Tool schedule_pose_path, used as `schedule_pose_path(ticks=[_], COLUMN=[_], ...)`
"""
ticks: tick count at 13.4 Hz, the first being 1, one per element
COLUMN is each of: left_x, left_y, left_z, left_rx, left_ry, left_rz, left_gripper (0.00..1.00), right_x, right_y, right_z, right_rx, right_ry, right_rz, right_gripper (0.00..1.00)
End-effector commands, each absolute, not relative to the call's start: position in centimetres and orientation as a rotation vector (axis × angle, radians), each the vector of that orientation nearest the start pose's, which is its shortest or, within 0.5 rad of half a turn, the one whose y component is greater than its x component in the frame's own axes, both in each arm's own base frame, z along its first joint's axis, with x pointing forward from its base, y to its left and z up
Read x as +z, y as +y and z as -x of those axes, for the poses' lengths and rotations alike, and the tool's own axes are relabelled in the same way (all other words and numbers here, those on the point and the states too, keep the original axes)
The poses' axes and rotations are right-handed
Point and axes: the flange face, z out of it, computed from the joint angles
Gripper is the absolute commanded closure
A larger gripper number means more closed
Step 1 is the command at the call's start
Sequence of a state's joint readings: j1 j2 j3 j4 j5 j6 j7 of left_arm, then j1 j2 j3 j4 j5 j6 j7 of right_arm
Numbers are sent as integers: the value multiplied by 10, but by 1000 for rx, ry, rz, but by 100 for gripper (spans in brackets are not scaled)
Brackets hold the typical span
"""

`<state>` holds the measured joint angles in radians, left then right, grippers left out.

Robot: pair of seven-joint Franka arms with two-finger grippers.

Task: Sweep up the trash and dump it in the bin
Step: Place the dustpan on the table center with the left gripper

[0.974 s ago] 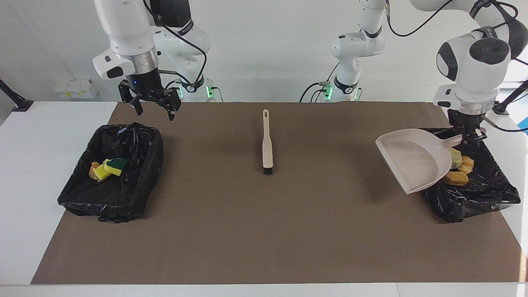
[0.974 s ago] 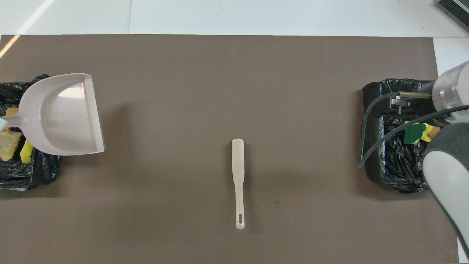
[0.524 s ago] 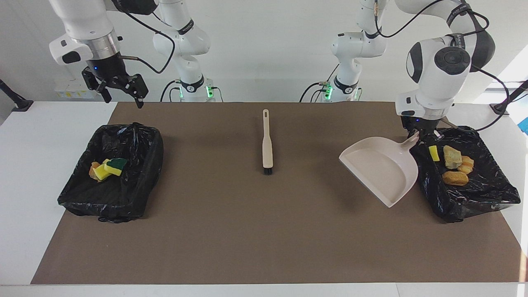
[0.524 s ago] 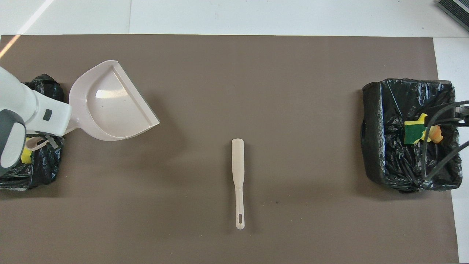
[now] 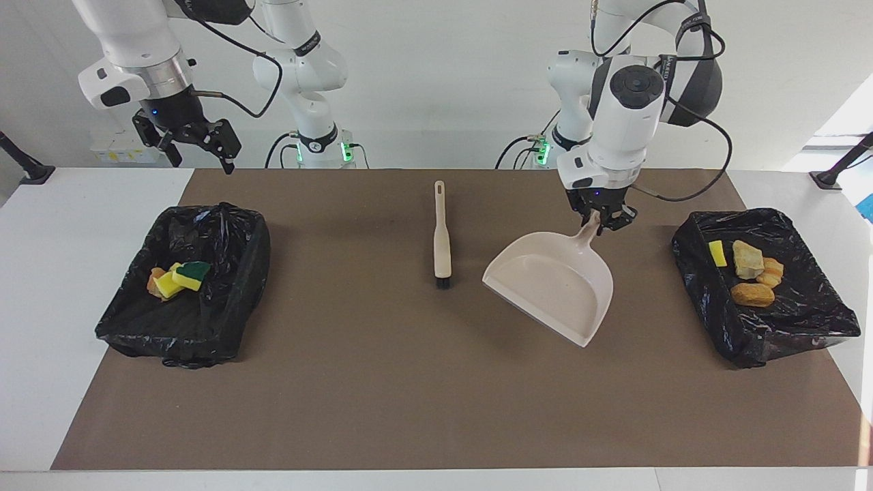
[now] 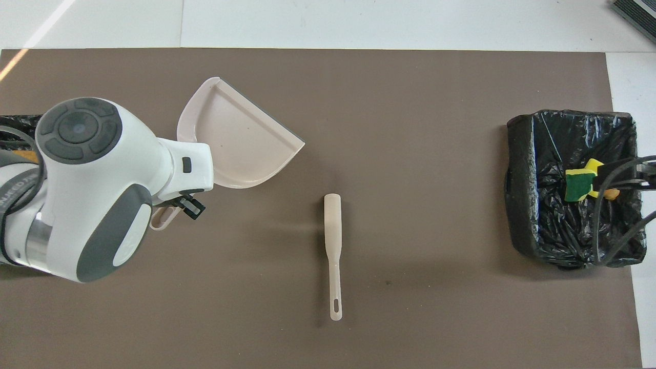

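The left jaws (image 5: 600, 225) are clenched on the tip of the dustpan (image 5: 554, 286) handle, holding the pan tilted over the mat (image 5: 409, 382), between the brush (image 5: 442, 235) and the bin (image 5: 764, 286) at the left arm's end of the counter. In the facing view the pan hangs at about four o'clock from the brush. The pan looks empty, its lip pointing down and away from the robots.

The right jaws (image 5: 198, 143) are released and hold nothing; that arm waits high, over the counter at about twelve o'clock from the other bin (image 5: 184, 286).

The trash (image 5: 747, 273) lies in the bins: a yellow sponge bit, a pale chunk and orange-brown lumps in the one at the left arm's end, and yellow and green-backed sponge pieces with an orange lump (image 5: 176, 278) in the one at the right arm's end. No scrap shows on the mat, so the dumping looks done and the pan probably only needs setting down.

The risks are small but real. The grip is far out on a thin handle, so the pan could swivel or slip in the jaws if moved fast. Lowered too steeply, the lip would strike the mat first and could drag or ruck it. A careless swing toward nine o'clock would knock the brush.
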<state>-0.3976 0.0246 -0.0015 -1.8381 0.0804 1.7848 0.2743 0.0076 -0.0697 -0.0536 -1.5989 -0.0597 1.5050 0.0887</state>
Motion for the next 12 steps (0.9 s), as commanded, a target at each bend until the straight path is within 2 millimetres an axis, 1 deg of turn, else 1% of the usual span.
schedule_pose_path(ticks=[1, 3, 4, 5, 6, 7, 8, 9, 10, 11, 12], left_x=[516, 506, 485, 467, 467, 465, 465, 467, 460, 451, 436], left_y=[-265, -299, -323, -356, -370, -374, -374, -375, -375, -384, -395], left_z=[-503, -509, -513, -515, -527, -534, -540, -550, -562, -571, -574], left_rx=[48, 84, 152, 172, 133, 111, 69, -8, -20, -16, -17], left_ry=[820, 682, 575, 461, 381, 367, 357, 350, 328, 336, 350], left_rz=[2980, 3097, 3157, 3175, 3211, 3228, 3243, 3264, 3271, 3268, 3260], left_gripper=[100, 100, 100, 100, 100, 100, 100, 100, 100, 100, 100], right_x=[643, 646, 645, 646, 646, 646, 646, 646, 646, 646, 646], right_y=[-33, -28, -28, -29, -29, -27, -26, -26, -26, -26, -26], right_z=[-515, -515, -514, -515, -515, -515, -515, -515, -515, -515, -515], right_rx=[54, 51, 65, 54, 56, 56, 56, 56, 56, 56, 56], right_ry=[171, 162, 167, 169, 169, 165, 157, 160, 160, 160, 160], right_rz=[3155, 3157, 3158, 3158, 3158, 3158, 3159, 3159, 3159, 3159, 3159], right_gripper=[0, 0, 0, 0, 0, 0, 0, 0, 0, 0, 0])
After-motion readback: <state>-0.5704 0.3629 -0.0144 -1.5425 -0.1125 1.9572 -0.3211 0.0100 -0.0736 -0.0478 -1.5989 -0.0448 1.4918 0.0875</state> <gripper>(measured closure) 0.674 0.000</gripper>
